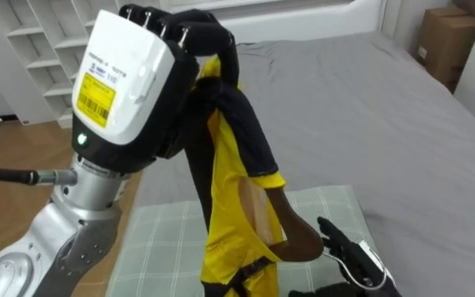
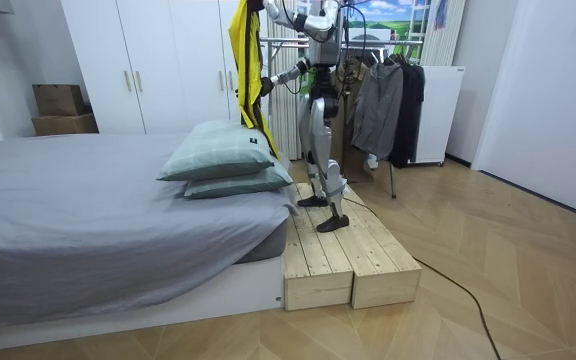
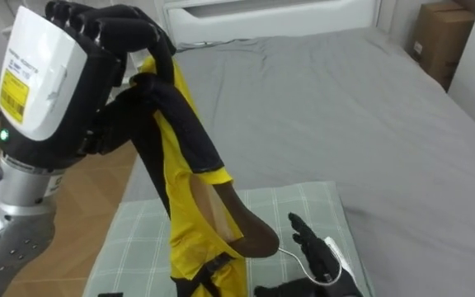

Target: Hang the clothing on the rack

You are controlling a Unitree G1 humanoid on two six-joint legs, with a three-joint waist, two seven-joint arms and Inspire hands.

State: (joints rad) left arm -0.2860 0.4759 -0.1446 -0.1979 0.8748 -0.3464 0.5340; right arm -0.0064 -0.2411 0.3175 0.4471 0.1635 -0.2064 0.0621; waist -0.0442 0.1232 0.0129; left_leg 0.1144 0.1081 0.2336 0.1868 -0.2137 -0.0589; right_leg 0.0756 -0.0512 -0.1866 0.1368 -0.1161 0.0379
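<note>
Left hand: my left hand (image 1: pixel 126 74) is raised high, close in front of the head camera. Its fingers are curled tight round the black upper part of the garment.
Garment: the yellow and black garment (image 1: pixel 225 190) hangs down from that grip. It is above the pillow and clear of the bed.
Hanger: what looks to be a brown wooden hanger (image 1: pixel 291 235) sits in an opening low on the garment, with one rounded end poking out toward my right.
Right hand: my right hand (image 1: pixel 349 252) is low at the right, just beside the hanger's end. It is partly cut off by the frame edge, but it is open and has hold of nothing.
Pillow: a green checked pillow (image 1: pixel 155 239) lies under the garment, on the grey bed (image 1: pixel 369 107).
Stance: in the room view I stand upright on a wooden platform (image 2: pixel 353 265) at the foot end of the bed. A rack of dark clothes (image 2: pixel 388 100) is just behind me.
</note>
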